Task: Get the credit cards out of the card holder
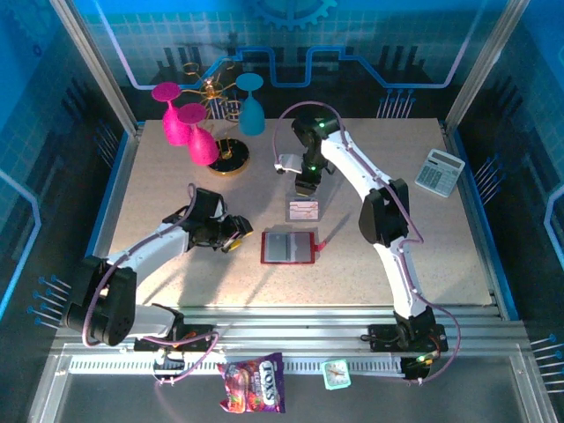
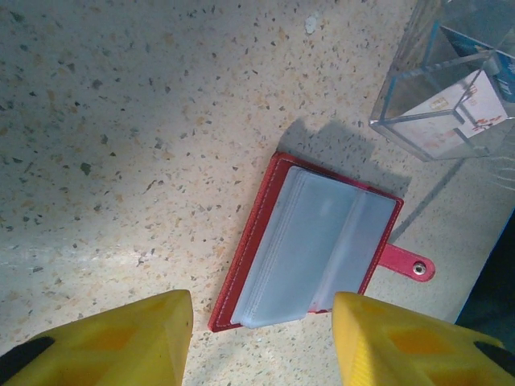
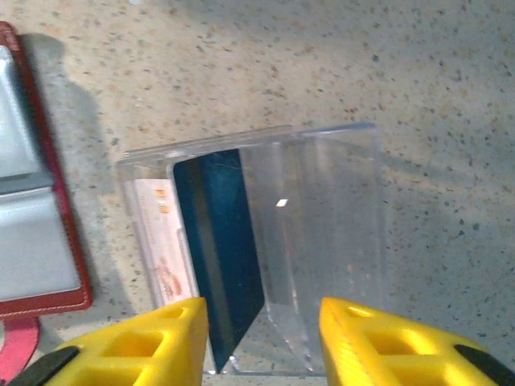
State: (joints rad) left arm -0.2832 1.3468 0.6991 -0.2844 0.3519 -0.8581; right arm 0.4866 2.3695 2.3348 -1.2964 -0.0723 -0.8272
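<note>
One speckled table (image 1: 176, 185) carries most things. Two arms stand at its 6 o'clock edge. The left gripper (image 1: 236, 238) lies low at 9 o'clock of the table's middle, and the right gripper (image 1: 306, 187) hangs just to the 12 o'clock side of it.

At 11 o'clock stand three goblets: two pink goblets (image 1: 187, 123) and one blue goblet (image 1: 252, 110). One calculator (image 1: 439, 172) lies at 2 o'clock. One snack packet (image 1: 253, 384) rests off the table at 6 o'clock, on the near rail.

One card holder (image 1: 288, 248) lies open and flat at the table's middle, its grey pockets facing up. In the top view its long axis runs 9 to 3 o'clock, and its snap tab (image 2: 406, 263) points to 3 o'clock.

One clear box (image 1: 303, 210) sits just beside the holder at its 12 o'clock. Two credit cards stand on edge inside the box: a dark blue card (image 3: 219, 249) leaning, and a whitish card (image 3: 157, 241) with reddish print behind it.

The left gripper (image 2: 261, 301) has its yellow fingers (image 2: 137, 338) apart, held above the table just to the 9 o'clock side of the holder. The right gripper (image 3: 261, 304) has its fingers spread above the box, clamping nothing.
</note>
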